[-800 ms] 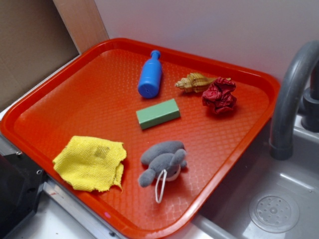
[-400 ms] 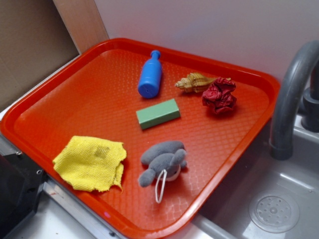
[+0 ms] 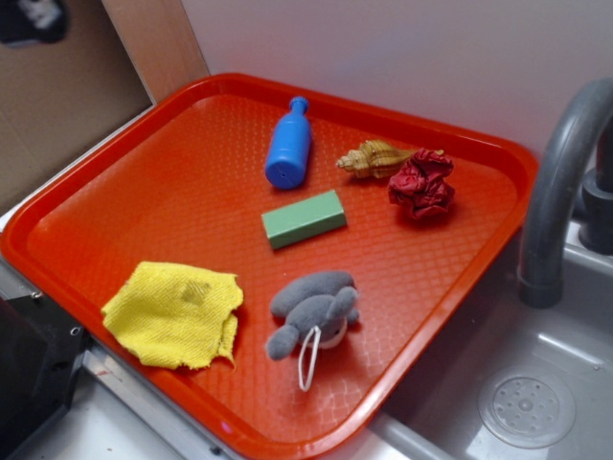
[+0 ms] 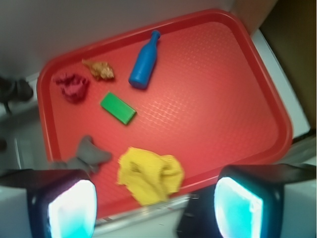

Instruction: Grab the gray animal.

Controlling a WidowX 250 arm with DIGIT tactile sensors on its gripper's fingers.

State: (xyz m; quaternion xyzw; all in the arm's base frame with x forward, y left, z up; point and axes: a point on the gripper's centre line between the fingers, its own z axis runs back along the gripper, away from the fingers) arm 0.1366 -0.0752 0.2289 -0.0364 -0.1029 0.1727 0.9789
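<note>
The gray animal [image 3: 313,311] lies on the red tray [image 3: 144,182] near its front right rim, white string loop trailing toward the edge. In the wrist view the gray animal [image 4: 89,153] sits at lower left, partly behind my left finger. My gripper [image 4: 156,210] hangs high above the tray's front edge, open, both pale fingertips wide apart with nothing between them. In the exterior view only a dark piece of the gripper [image 3: 34,19] shows at the top left corner, far from the toy.
On the tray lie a yellow cloth [image 3: 177,311], a green block [image 3: 304,218], a blue bottle [image 3: 288,146], a tan shell [image 3: 374,158] and a crumpled red thing [image 3: 421,185]. A gray faucet [image 3: 560,182] and sink [image 3: 527,383] stand at the right.
A dark part of the arm has come into the exterior view's top left corner. Nothing on the tray has moved.
</note>
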